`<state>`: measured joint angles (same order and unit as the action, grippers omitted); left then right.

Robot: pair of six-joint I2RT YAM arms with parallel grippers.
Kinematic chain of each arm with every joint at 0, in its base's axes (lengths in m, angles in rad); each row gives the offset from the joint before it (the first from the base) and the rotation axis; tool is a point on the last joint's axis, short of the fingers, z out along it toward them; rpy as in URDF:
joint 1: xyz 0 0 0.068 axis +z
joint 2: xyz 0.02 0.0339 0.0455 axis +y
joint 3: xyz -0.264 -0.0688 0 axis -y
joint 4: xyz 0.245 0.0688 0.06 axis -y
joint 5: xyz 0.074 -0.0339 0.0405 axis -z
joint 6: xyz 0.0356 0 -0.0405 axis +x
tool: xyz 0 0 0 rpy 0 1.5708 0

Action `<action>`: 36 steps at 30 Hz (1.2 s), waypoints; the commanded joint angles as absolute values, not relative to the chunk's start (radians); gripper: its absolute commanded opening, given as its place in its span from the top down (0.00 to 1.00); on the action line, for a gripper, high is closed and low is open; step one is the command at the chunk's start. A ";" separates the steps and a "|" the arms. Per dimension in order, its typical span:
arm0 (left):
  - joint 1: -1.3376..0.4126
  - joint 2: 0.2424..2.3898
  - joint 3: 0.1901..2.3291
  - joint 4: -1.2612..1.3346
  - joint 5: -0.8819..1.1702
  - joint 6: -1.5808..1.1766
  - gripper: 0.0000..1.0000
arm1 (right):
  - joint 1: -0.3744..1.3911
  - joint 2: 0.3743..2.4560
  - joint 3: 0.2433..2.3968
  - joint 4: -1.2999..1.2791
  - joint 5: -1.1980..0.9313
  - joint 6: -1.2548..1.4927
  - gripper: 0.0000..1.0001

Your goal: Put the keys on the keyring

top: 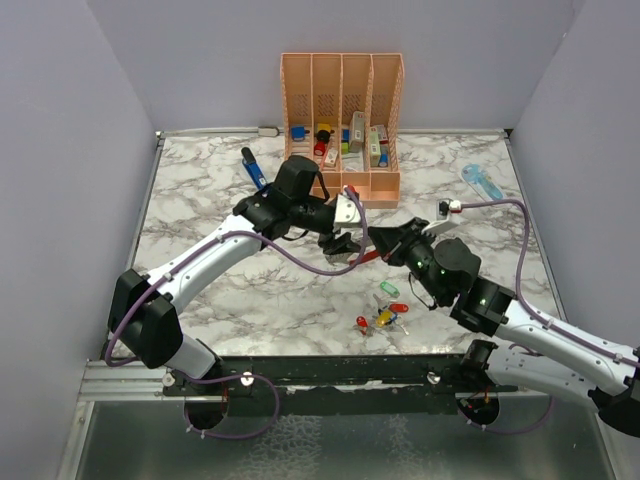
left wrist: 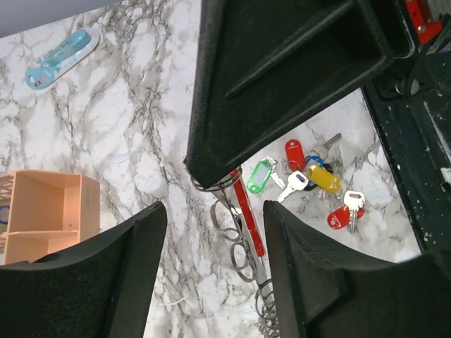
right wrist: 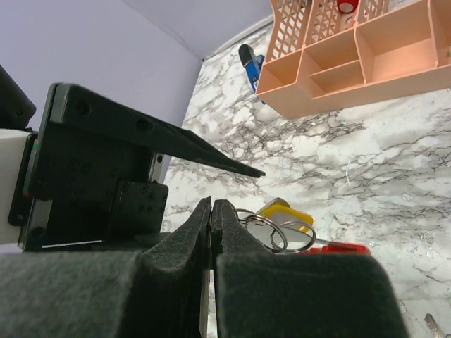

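Two black pads of the right gripper (right wrist: 211, 215) are pressed flat together. The thin wire of the keyring (left wrist: 245, 211) runs out from their tip, so I judge them clamped on it. The left gripper (left wrist: 215, 218) stands parted, its fingers either side of the ring's red bar without touching it. The keyring hangs between the two grippers at the middle of the top view. The keys (left wrist: 310, 184) lie in a loose bunch on the marble table (top: 200, 200), right of centre in the left wrist view, apart from the ring. The ring looks light, stiff and slippery, likely to swivel in a pinch, so the broader red bar seems the better hold. The keys are tiny and flat, best taken by their plastic heads. Only the left wrist view shows the gap around the red bar. Only the right wrist view shows the closed pads; it also shows the small split rings (right wrist: 275, 229), with a yellow tag (right wrist: 282, 210) just behind them; threaded or not, I cannot tell.
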<state>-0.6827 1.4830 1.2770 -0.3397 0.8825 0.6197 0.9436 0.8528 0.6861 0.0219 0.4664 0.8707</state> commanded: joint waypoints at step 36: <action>-0.666 1.402 1.144 -0.173 1.046 0.556 0.62 | 0.943 0.826 0.646 0.153 0.419 0.953 0.99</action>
<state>-0.6670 1.4357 1.1599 -0.1650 0.9993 0.5350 0.9436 0.8501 0.6556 0.0978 0.3988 0.9287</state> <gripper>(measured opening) 0.372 0.017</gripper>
